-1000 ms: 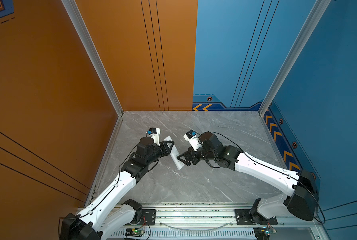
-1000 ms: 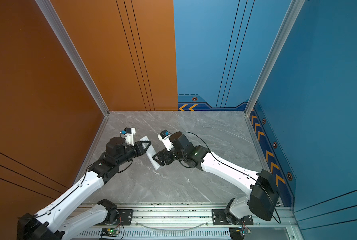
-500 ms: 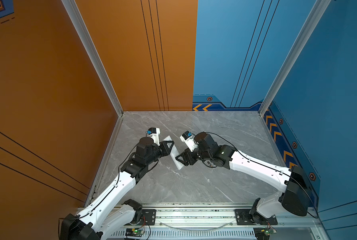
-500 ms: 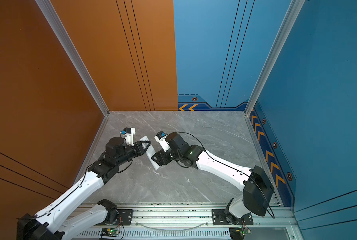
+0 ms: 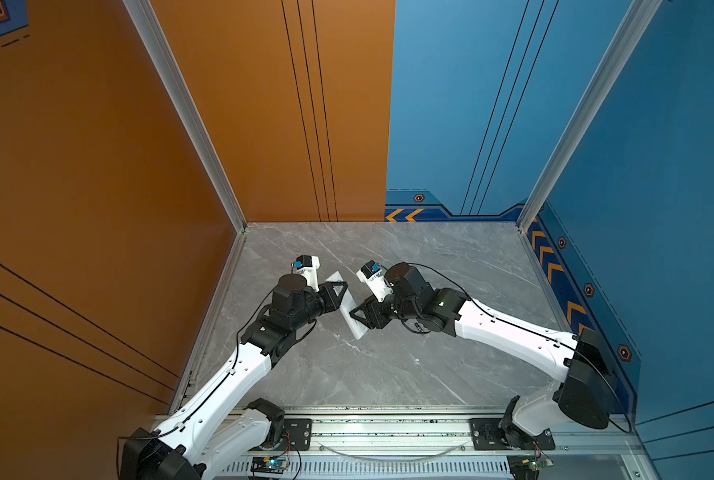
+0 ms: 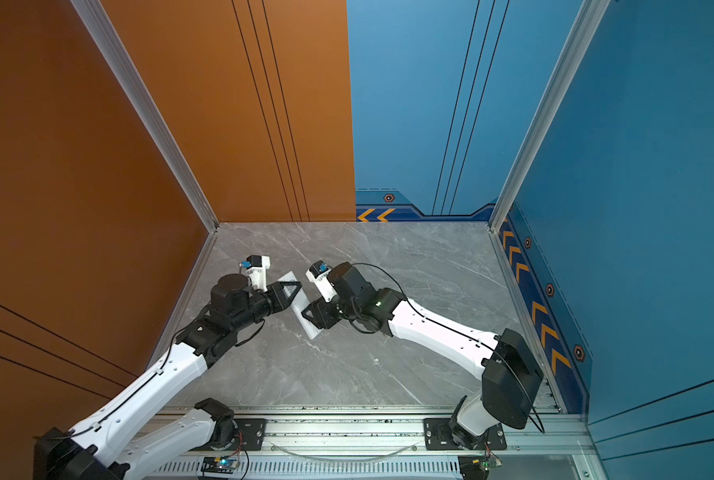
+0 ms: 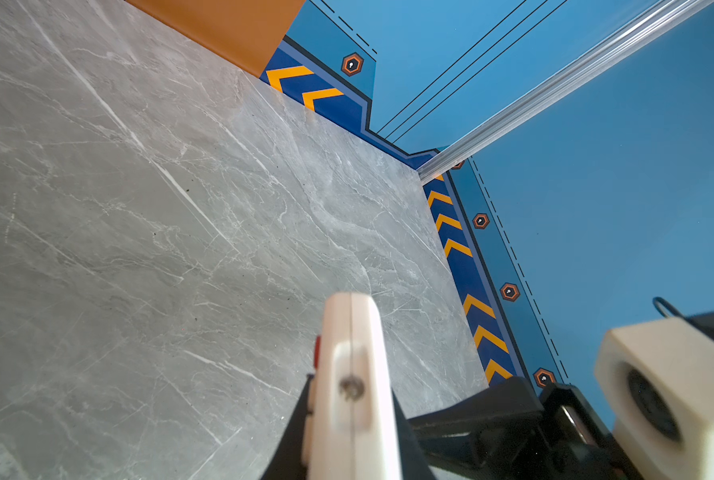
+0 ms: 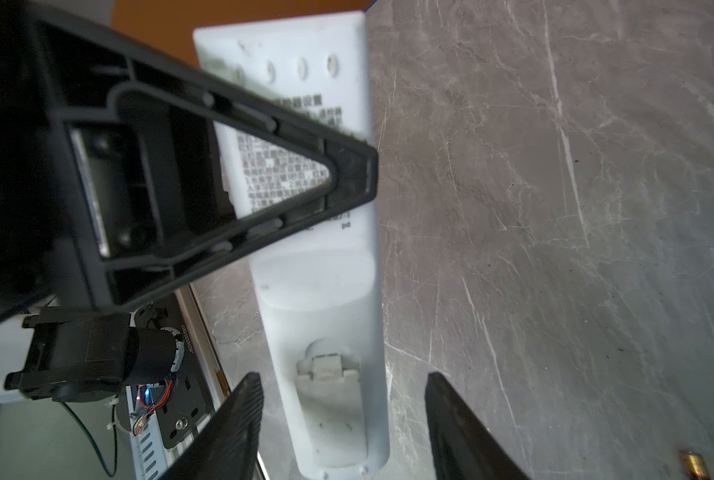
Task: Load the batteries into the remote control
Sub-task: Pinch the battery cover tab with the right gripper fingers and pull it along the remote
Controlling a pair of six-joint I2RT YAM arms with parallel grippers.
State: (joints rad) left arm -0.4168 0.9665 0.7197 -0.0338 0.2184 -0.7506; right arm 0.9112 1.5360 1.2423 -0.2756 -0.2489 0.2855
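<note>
- The right claw [image 5: 357, 315] has slid in from the right since a second ago, and its fingers have narrowed. They now straddle the lower end of the remote [image 5: 358, 329], half open, with a gap on each side.
- The left claw [image 5: 340, 291] stays clamped tight on the remote's upper half, left of centre in both top views.
- Only the right wrist view shows the remote's printed back and its cover latch. It also shows one battery [image 8: 695, 464] on the bench [image 8: 554, 208], at the lower right corner of the frame.

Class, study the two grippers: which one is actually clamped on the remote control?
The left gripper: its jaws are shut on the remote control. The right gripper merely straddles the remote's end, jaws open, with a gap on each side.
</note>
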